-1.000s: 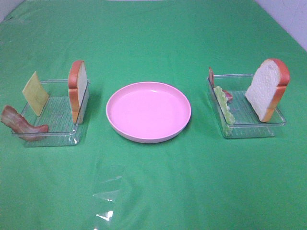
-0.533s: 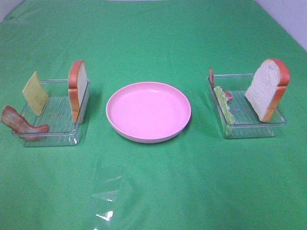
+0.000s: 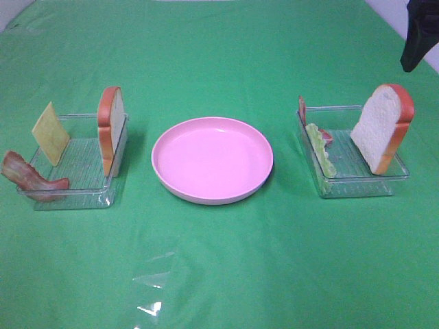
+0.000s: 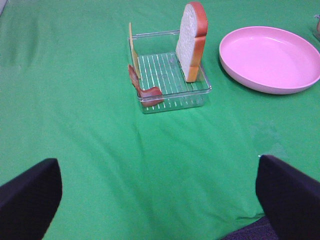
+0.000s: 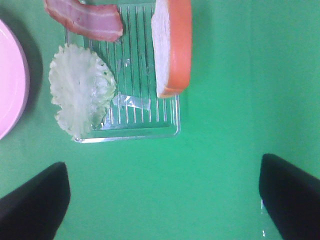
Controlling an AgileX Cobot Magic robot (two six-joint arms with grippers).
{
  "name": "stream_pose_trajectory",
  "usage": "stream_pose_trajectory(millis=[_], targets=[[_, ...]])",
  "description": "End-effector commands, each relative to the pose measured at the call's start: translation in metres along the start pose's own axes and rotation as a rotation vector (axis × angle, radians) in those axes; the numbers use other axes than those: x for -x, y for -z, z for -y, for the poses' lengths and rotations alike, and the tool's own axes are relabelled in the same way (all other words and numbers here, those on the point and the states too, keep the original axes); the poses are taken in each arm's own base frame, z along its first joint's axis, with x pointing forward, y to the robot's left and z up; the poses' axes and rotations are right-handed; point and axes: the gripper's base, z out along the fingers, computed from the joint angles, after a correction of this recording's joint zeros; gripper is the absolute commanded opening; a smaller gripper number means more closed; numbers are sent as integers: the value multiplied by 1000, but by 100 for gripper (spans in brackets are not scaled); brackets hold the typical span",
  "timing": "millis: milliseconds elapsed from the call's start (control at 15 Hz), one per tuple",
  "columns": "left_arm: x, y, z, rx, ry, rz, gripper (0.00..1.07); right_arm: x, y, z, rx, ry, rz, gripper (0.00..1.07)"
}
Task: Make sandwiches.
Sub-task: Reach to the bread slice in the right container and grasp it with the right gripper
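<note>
The left clear tray [image 3: 82,173] holds a bread slice [image 3: 112,127] on edge, a yellow cheese square [image 3: 50,133] and a bacon strip [image 3: 31,179] draped over its rim. The right clear tray [image 3: 357,185] holds a leaning bread slice [image 3: 383,127], green lettuce [image 3: 321,149] and bacon [image 3: 302,110]. My right gripper [image 5: 162,205] is open and empty above the cloth beside that tray; its bread [image 5: 172,45], lettuce [image 5: 80,95] and bacon [image 5: 85,17] show below. My left gripper [image 4: 160,200] is open and empty, well short of the left tray [image 4: 170,75].
A round pink plate [image 3: 212,159] sits between the trays with nothing on it. Green cloth covers the table. A shiny clear patch [image 3: 154,281] lies on the cloth near the front. A dark part of the right arm [image 3: 418,34] shows at the back right.
A dark part of the right arm has come into the exterior view at the top right. The trays, food and plate have not moved.
</note>
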Motion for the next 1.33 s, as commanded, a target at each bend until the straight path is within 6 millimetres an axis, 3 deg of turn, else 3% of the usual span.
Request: stream_pose_trajectory(millis=[67,600,800,867,933,1200,1333], targets=[[0,0,0,3,8,-2,100,12,-8,2,-8,13,-23,99],[0,0,0,3,8,-2,100,47,-94,-2,-28,50,-43,98],[0,0,0,3,8,-2,100,52,-128,-2,-49,66,-71,98],[0,0,0,3,8,-2,100,53,-130,-2,-53,69,-76,97],[0,0,0,3,8,-2,100,53,-141,-1,-74,64,-94,93],[0,0,0,3,8,-2,100,55,-146,-1,-75,64,-80,77],[0,0,0,3,8,-2,100,54,-147,-2,-65,57,-86,62]])
